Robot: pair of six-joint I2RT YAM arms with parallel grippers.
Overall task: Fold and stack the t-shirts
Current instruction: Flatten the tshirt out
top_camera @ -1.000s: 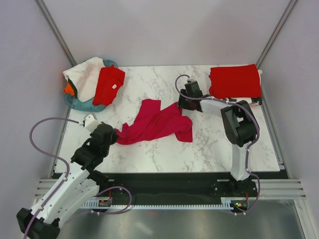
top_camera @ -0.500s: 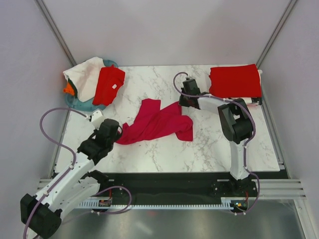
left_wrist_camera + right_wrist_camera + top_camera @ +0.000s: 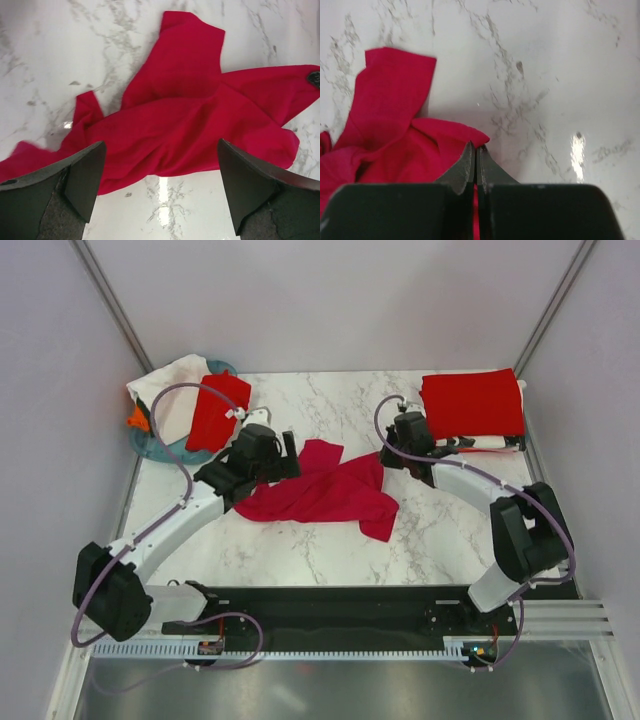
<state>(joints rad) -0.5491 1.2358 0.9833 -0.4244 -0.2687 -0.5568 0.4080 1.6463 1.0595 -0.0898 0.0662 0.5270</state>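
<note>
A white marble table fills the grey-walled booth, with a round teal basket at its back left corner. Right of that basket, about mid-table, lies the crumpled crimson-magenta cloth t-shirt, not yet spread flat.

A second ago the left arm sat at the shirt's tail, on the near side of the basket. It has since swung to the middle of the shirt, and its jaws hang wide apart above the cloth, holding nothing. The right arm has drifted slightly further from the basket, its jaws pressed together on a thin edge of the shirt, and the cloth has slid along with it.

Far right of the basket, a folded bright red t-shirt waits as the stack. Several unfolded shirts drape the basket itself.

We judge the spreading step is underway: one edge is held, and the left jaws must take another before any fold.
</note>
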